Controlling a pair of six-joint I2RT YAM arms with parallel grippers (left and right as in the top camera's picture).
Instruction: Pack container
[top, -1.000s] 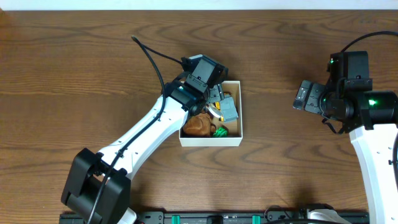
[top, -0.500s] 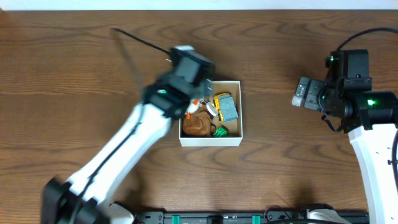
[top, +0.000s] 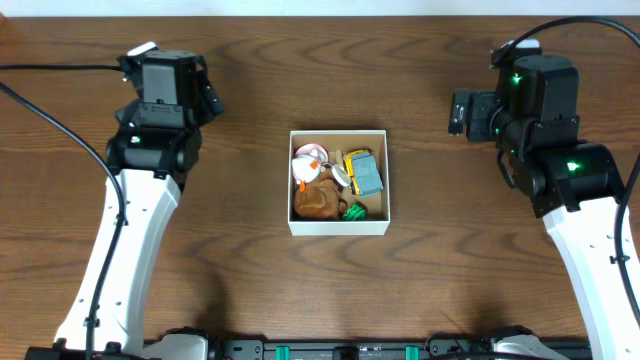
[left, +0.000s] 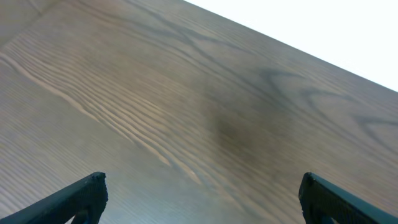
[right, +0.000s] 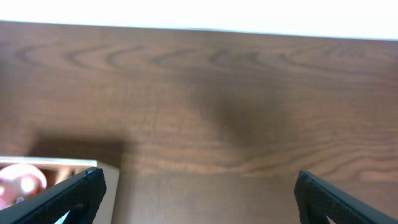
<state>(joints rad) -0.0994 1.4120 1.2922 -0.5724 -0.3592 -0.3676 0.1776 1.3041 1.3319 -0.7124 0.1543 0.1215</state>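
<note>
The container, a square white-walled box with a tan inside, sits mid-table. It holds a brown plush, a pink and white toy, a grey and yellow car and a green piece. My left gripper is far left of the container, over bare table; in the left wrist view it is open and empty. My right gripper is to the container's right, open and empty. The right wrist view shows the container's corner at lower left with the pink toy.
The brown wooden table runs to a white far edge. A black cable trails off the left arm. A black rail with green clips lies along the front edge.
My left arm has pulled back from over the container to the far left, leaving the toys in view. My right gripper has shifted a little up and left.
</note>
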